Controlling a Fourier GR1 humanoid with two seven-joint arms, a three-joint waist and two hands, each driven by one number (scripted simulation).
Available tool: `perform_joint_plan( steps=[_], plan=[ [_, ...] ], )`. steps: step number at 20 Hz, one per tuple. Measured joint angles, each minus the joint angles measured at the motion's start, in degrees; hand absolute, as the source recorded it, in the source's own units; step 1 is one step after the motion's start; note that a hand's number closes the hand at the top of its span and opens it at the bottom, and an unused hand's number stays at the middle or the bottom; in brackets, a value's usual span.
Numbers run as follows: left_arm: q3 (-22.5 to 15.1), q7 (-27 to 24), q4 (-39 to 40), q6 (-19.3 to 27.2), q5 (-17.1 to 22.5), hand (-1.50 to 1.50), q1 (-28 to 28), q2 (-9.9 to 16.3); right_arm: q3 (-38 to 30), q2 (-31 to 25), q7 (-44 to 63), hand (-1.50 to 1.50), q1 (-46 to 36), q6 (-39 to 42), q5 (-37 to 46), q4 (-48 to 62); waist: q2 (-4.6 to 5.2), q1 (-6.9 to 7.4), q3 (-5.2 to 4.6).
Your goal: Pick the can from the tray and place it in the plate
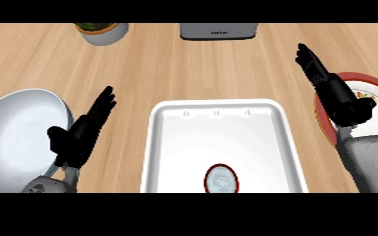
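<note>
A white tray (166,130) lies in the middle of the wooden counter. The can (221,179), seen from above as a dark red ring with a pale top, stands in the tray's near part. A plate (367,86) with a red rim and white centre sits at the right edge, partly hidden by my right arm. My right hand (336,92) is open above the plate's left side, fingers straight and pointing away. My left hand (81,132) is open to the left of the tray, fingers straight, apart from the can.
A large grey round dish (26,130) lies at the left edge beside my left hand. A grey pot with a plant (102,32) stands at the back left. A grey appliance (218,31) sits at the back centre.
</note>
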Motion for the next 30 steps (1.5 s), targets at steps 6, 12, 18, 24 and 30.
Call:
perform_joint_plan(
  steps=[6, 12, 18, 24, 30],
  plan=[
    [4.65, 3.31, 0.33, 2.97, -1.33, 0.00, -2.18, 1.92, 2.93, 4.98, 5.82, 1.50, 4.60, 1.24, -4.56, -10.91, 0.84, -0.07, -0.83],
    [7.12, 5.22, 1.67, 3.62, -0.15, 0.00, -1.74, 2.84, 2.74, 4.22, -0.03, -1.50, 12.81, -8.71, 5.65, -15.82, 0.63, -1.67, -1.19],
    [8.88, 5.83, 4.02, 2.11, 0.13, 0.00, -3.77, 2.57, 9.62, 5.34, -8.85, -1.50, 28.35, -10.47, 12.47, -22.24, 1.12, -0.72, -1.07],
    [9.06, 5.00, 5.31, 1.57, -1.21, 0.00, -4.25, 0.87, 14.02, 1.24, -2.79, -1.50, 33.96, -10.04, 21.60, -30.47, 1.27, -0.06, -1.07],
    [10.06, 5.45, 5.83, 0.39, -2.50, 0.00, -4.65, -0.18, 18.30, 0.93, 7.41, -1.50, 34.67, -8.02, 29.61, -36.70, 1.36, 0.33, -1.10]
  ],
)
